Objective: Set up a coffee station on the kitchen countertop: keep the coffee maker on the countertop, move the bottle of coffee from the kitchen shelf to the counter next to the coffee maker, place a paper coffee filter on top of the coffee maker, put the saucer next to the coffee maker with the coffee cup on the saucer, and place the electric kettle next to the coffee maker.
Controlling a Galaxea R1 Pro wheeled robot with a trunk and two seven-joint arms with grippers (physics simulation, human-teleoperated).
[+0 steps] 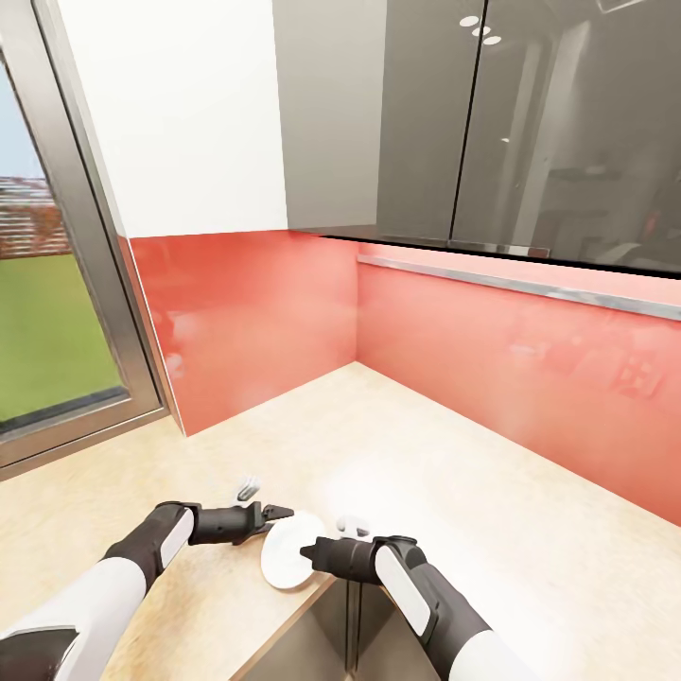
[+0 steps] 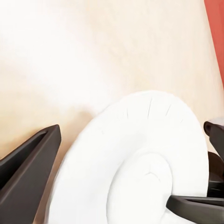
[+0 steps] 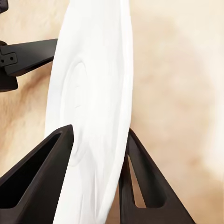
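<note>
The saucer (image 1: pixel 288 560) is standing tilted on edge above the surface (image 1: pixel 492 530), pinched by the right end effector (image 1: pixel 310 550). The left end effector (image 1: pixel 274 512), open wide, is flanking its rim; both forearms are converging low.

Head view high, looking down; both wrist views close, sharing saucer (image 1: pixel 287 561).

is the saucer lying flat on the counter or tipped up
Tipped up. The saucer stands on edge between the right gripper fingers, above the kitchen countertop.
</note>
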